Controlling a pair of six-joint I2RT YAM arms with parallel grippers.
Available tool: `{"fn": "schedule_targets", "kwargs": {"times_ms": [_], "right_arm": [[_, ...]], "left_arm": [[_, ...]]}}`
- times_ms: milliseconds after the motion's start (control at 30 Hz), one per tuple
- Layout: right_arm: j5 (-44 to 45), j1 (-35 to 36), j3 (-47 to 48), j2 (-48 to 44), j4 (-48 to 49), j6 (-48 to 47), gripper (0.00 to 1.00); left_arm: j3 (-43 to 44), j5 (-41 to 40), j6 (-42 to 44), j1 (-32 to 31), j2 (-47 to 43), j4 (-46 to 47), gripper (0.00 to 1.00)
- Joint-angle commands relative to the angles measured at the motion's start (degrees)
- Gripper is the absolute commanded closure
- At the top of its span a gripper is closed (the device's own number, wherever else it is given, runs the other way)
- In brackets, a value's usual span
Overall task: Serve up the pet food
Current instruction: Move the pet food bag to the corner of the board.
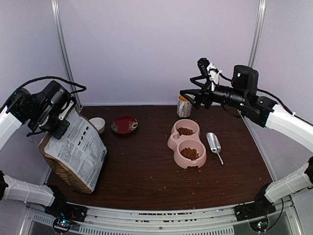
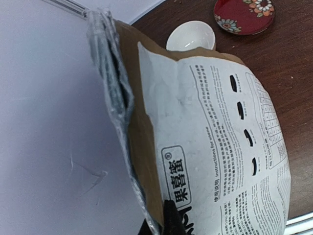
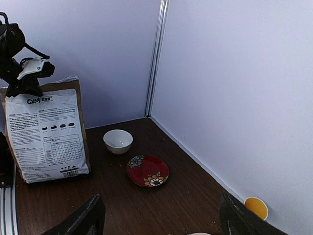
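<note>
The tall tan paper bag (image 1: 73, 152) with black-and-white print stands at the table's left edge; it also shows in the right wrist view (image 3: 46, 132). My left gripper (image 1: 57, 121) is shut on the bag's folded top edge (image 2: 117, 98), with one dark fingertip (image 2: 173, 218) on the print. Brown kibble (image 1: 185, 131) fills both wells of a pink double bowl (image 1: 172, 142) at centre right. My right gripper (image 1: 191, 97) hangs raised above the back right of the table, open and empty, jaws wide apart (image 3: 159, 220).
A metal scoop (image 1: 213, 143) lies right of the pink bowl. A mug (image 1: 184, 105) stands at the back wall. A white bowl (image 1: 97, 124) and a red flowered saucer (image 1: 124, 124) sit at the back left. Loose crumbs dot the table.
</note>
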Motion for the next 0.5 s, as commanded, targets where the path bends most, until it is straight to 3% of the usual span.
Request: {"fn": "schedule_targets", "kwargs": {"times_ms": [0,233,467], "right_arm": [[0.9,-0.3,1.1,0.2,1.5,-0.2,0.18],[0.5,-0.3,0.2,0.2,2.5,-0.3,0.18],[0.7,-0.4,-1.9,-0.8,3.7,-0.2,0.18]], "left_arm": [[2.9,-16.2,1.8,1.4,-0.7,2.6,1.0],[4.3,-21.8,3.1,3.7,3.1,6.9,1.0],[3.6,-33.1,9.1,6.1,8.0,13.8,1.0]]}}
